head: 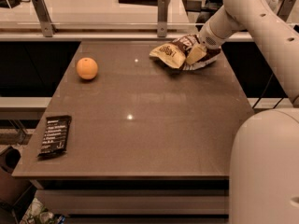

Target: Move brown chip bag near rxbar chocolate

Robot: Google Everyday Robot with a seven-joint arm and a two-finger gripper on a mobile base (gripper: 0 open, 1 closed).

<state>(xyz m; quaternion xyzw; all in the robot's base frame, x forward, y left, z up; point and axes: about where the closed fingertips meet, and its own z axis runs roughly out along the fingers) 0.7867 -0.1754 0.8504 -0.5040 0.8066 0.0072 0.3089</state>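
Note:
The brown chip bag [171, 54], crinkled dark brown and cream, is at the far right of the table. My gripper [198, 49] comes in from the upper right and is shut on the bag's right part, holding it at or just above the tabletop. The white arm hides the bag's far right end. The rxbar chocolate [55, 135], a small flat black wrapper with white text, lies at the table's near left corner, far from the bag.
A round orange fruit [87, 68] sits at the far left of the brown table [154, 120]. A white counter with metal posts [162, 16] runs behind the table. My white base [266, 171] fills the lower right.

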